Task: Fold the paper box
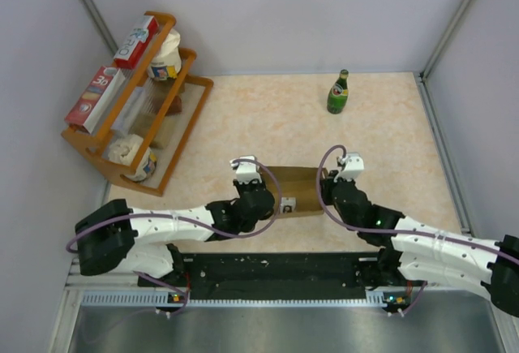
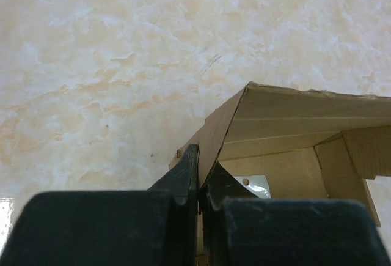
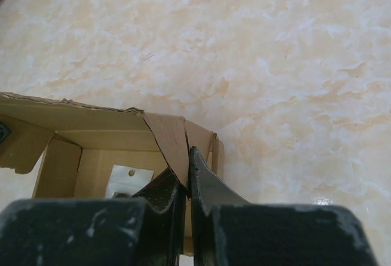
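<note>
Marbled beige table (image 1: 268, 126) spreads out under both arms. Close in, my left gripper (image 2: 200, 183) is pinched tight on the left end wall of the paper box (image 1: 296, 184) — the cardboard edge runs right between the fingers. My right gripper (image 3: 187, 177) is clamped the same way on the flap at the box's right end. Between my two wrists the box sits open-topped, near the table's front edge, with a small white label (image 2: 256, 184) showing by its near wall. Farther back, well apart, a green bottle (image 1: 338, 93) stands upright — and at the far left a wooden rack (image 1: 182, 114) holds red-and-white cartons (image 1: 96, 97).
</note>
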Tool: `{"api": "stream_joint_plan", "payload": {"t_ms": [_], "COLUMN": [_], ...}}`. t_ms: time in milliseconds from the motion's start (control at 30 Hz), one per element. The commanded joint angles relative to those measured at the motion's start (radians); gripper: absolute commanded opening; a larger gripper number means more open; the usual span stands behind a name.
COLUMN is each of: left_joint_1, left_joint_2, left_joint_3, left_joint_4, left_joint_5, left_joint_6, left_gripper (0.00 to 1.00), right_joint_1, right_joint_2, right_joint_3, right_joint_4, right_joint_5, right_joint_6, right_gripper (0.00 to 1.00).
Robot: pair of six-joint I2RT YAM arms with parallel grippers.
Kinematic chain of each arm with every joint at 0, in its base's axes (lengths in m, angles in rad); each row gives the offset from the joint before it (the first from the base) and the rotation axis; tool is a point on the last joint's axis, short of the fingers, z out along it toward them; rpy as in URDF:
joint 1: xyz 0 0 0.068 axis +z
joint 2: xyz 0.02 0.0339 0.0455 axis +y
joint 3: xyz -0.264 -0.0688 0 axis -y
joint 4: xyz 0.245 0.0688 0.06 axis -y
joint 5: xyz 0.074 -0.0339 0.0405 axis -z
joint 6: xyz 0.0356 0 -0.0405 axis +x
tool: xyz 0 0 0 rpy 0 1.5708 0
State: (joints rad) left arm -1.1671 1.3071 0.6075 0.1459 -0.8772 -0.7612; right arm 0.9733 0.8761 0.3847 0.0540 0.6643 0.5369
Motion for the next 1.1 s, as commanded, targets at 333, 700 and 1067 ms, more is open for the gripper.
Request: {"api": "stream_joint_plan", "payload": {"t_ms": [333,700,1067], "left_joint_1": [-0.062,-0.071,-0.086], "left_joint_2": [0.127,0.077,-0.032], "left_joint_3": [0.112,0.084,0.005], "left_joint_4": [-0.186,-0.204,-0.192], "left_joint_5": [-0.126,-0.129,-0.069], "left_joint_6": [-0.202,-0.201,-0.227], "left_gripper": [0.0,0.0,0.31], "right_joint_1": [0.024,0.044,0.079], "right_joint_2": [-0.04,-0.146,-0.198], "right_joint_3": [-0.079,-0.095,-0.125], "right_joint_4": [-0.088,-0.124,-0.138], "right_joint_5": [-0.112,-0.068,-0.014], "right_joint_6": [0.024,0.008,0.014], "right_gripper": [0.0,0.0,0.0]}}
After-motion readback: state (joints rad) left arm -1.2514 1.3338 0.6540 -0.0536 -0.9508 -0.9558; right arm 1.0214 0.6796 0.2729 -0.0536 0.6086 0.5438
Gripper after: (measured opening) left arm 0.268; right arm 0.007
